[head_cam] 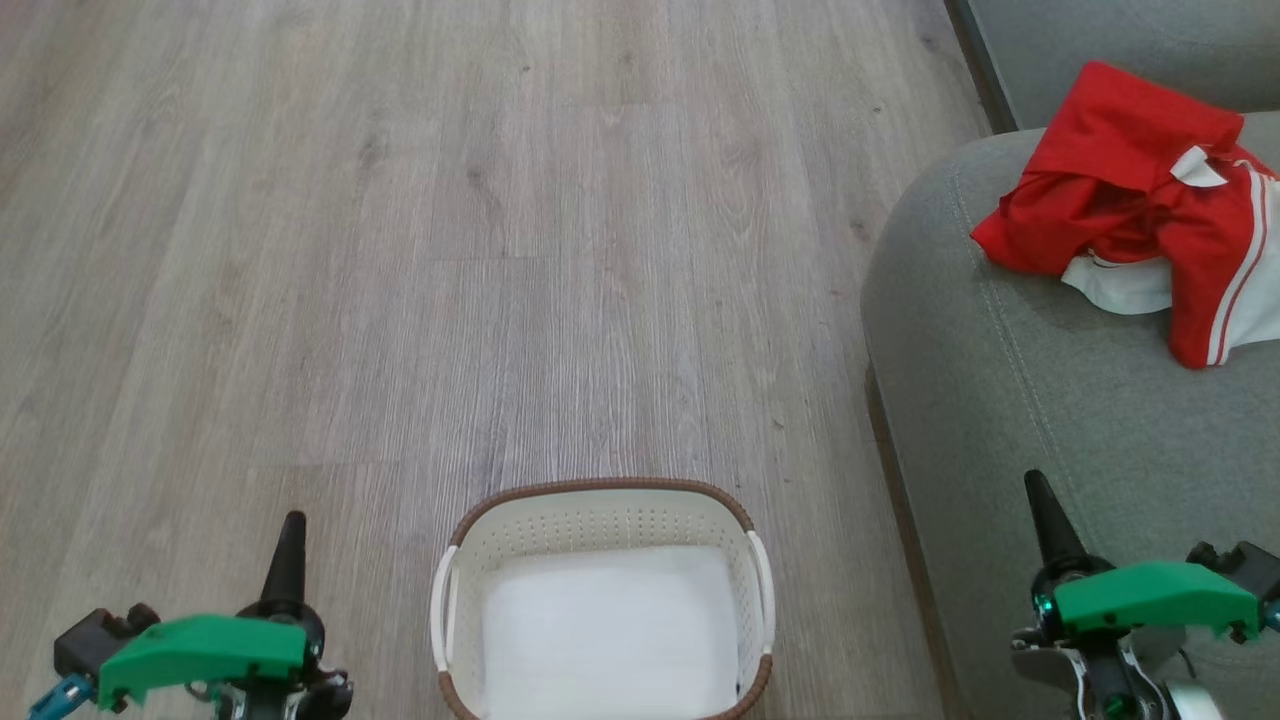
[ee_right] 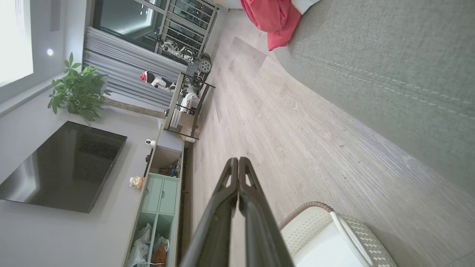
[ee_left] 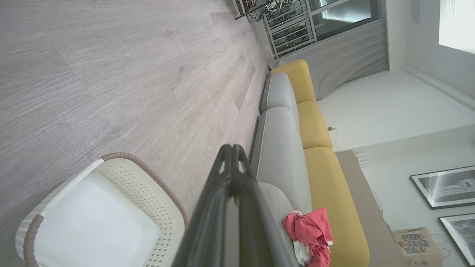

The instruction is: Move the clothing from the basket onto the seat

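Lying crumpled on the seat (head_cam: 1000, 420), the red clothing (head_cam: 1120, 170) is well apart from the basket (head_cam: 600, 520), which stands on the floor (head_cam: 500, 250) showing just its white bottom, so the move looks finished; both pairs of jaws are closed tight, holding nothing.

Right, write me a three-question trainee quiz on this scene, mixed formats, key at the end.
1. True or false: the clothing lies in the basket.
2. How do the jaws of the left gripper and right gripper stand? A: both open. B: both shut, empty. C: both shut on a garment.
3. Fill in: the clothing rests on the ___.
Key: 1 false. 2 B. 3 seat.
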`<state>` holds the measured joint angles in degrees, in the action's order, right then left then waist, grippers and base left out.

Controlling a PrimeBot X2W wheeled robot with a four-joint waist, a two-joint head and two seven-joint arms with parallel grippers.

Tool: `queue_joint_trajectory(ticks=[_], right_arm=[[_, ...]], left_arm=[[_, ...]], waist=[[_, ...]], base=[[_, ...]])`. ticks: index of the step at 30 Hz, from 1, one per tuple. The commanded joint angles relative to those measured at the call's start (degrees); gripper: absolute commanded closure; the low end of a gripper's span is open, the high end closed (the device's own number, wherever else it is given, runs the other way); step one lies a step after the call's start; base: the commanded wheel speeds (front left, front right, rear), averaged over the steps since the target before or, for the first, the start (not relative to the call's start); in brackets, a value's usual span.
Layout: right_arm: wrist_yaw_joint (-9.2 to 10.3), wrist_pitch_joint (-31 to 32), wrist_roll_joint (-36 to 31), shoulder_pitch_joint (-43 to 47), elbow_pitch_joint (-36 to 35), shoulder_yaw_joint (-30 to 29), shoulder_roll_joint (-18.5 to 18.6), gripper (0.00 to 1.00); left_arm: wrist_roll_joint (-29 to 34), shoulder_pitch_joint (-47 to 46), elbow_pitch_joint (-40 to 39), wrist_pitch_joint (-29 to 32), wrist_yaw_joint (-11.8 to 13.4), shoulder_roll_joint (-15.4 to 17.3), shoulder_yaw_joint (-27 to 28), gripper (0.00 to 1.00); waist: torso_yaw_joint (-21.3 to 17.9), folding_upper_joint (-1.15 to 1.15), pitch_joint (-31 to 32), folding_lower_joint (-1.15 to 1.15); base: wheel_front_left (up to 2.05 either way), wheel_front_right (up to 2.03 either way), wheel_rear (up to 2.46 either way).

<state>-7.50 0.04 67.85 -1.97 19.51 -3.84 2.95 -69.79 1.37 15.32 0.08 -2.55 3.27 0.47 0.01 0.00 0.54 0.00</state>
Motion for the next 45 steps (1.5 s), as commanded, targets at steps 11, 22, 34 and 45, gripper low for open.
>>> queue_joint_trajectory(ticks=[11,22,34,45], right_arm=[[0.01,2.26,8.3,-3.69,-3.35,-0.51,-0.01,1.0],[0.01,4.09,15.29,-3.92,-4.28,-1.46,-0.04,1.0],[0.01,5.92,22.31,-4.15,-5.21,-2.41,-0.06,1.0],[0.01,6.45,24.32,-4.21,-5.48,-2.68,-0.07,1.0]], left_arm=[[-7.6,-4.47,-1.45,2.3,-1.9,-0.01,3.03,1.0],[-14.02,-5.83,-1.36,4.12,-3.23,-0.17,4.38,1.0],[-20.47,-7.18,-1.27,5.93,-4.55,-0.34,5.73,1.0],[-22.33,-7.57,-1.25,6.44,-4.93,-0.39,6.1,1.0]], waist=[[0.0,0.0,-0.23,0.0],[0.0,0.0,-0.44,0.0],[-0.01,0.0,-0.65,0.0],[-0.01,0.0,-0.71,0.0]], base=[[0.0,0.0,0.0],[0.0,0.0,0.0],[0.0,0.0,0.0],[0.0,0.0,0.0]])
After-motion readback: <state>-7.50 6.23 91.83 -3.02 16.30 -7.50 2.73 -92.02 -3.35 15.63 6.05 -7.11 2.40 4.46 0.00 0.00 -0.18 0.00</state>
